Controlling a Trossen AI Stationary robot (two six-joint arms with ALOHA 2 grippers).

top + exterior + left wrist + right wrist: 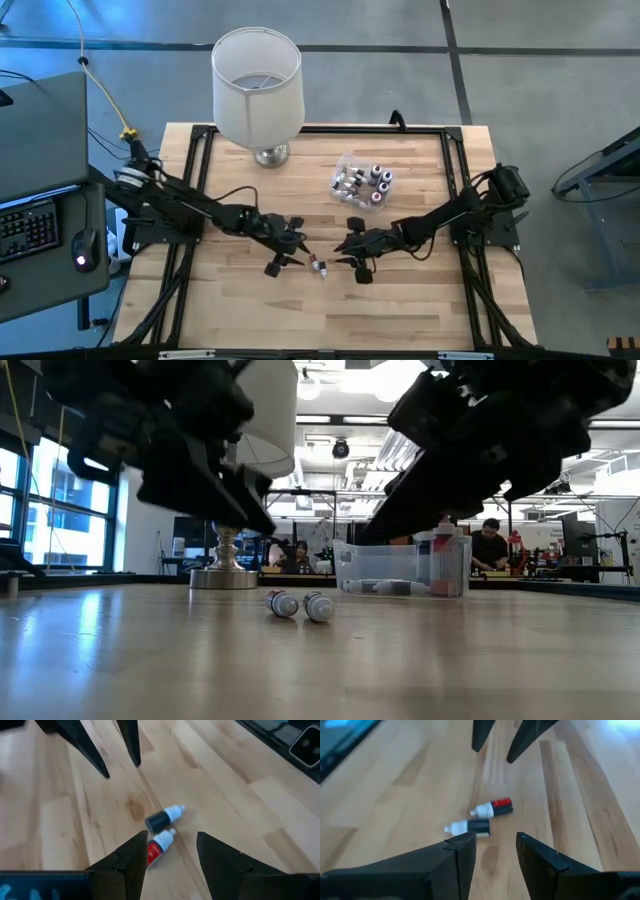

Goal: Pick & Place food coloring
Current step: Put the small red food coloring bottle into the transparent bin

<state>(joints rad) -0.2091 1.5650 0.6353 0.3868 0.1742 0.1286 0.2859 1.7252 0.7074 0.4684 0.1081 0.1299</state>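
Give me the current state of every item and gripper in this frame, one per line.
left gripper: open, empty, poised over the two loose bottles
right gripper: open, empty, facing it across the bottles
red bottle: lying on its side, capped
dark bottle: lying beside it, capped
clear tub: upright, open-topped, holding the other bottles
lamp: standing upright

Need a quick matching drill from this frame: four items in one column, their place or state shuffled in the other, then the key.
Column 1
1. red bottle
2. dark bottle
3. clear tub
4. lamp

Column 2
A. stands at the table's far edge
B. holds several small bottles
C. lies on the wood, red label showing
D. lies on the wood, dark body, beside another bottle

Pairs: 1-C, 2-D, 3-B, 4-A
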